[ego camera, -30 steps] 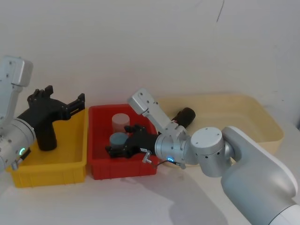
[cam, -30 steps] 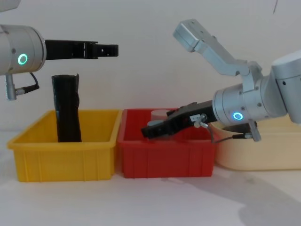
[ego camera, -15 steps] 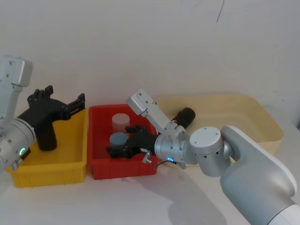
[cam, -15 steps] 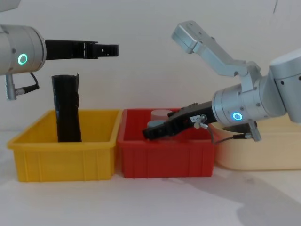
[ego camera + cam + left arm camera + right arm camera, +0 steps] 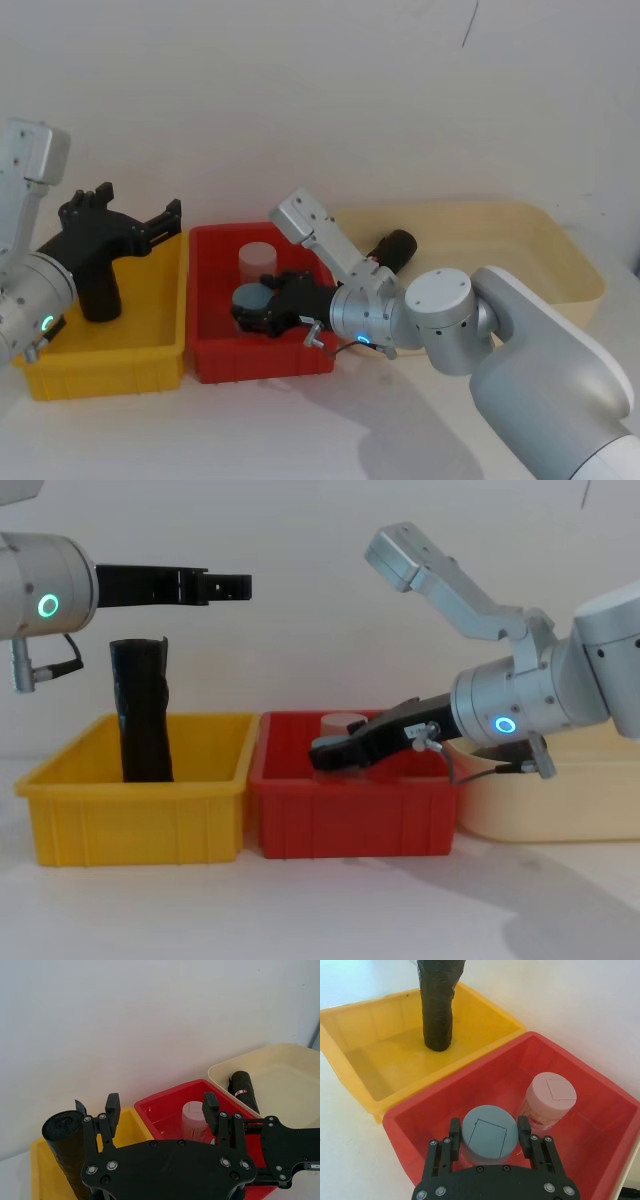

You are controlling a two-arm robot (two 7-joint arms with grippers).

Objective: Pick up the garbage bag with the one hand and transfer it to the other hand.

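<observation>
Down in the red bin (image 5: 260, 365), my right gripper (image 5: 489, 1135), the one on the arm with the blue ring light, reaches in low at a slant. Its jaws straddle a grey-lidded jar (image 5: 487, 1132), one on each side of the lid and close against it. I cannot tell whether they press on it or only stand beside it. Just beyond that jar, in the same bin, stands a pale pink jar (image 5: 551, 1095), upright and apart from my jaws.

My left gripper (image 5: 235, 585), on the arm with the green ring light, hangs level and high above the yellow bin (image 5: 130, 820). Its jaws are spread wide and hold nothing. Below it a plain black roll (image 5: 140, 715) stands upright on the yellow bin's floor, its top clear of my left jaws in the chest view.

The garbage bag (image 5: 242, 1091) lies on its side in the cream tray (image 5: 560, 250), at the end nearest the red bin, with its small red-orange sticker showing in the left wrist view. Neither of my grippers touches it. From the head view it sits just behind my right forearm. The three containers stand in a row: yellow on my left, red in the middle, cream on my right.
</observation>
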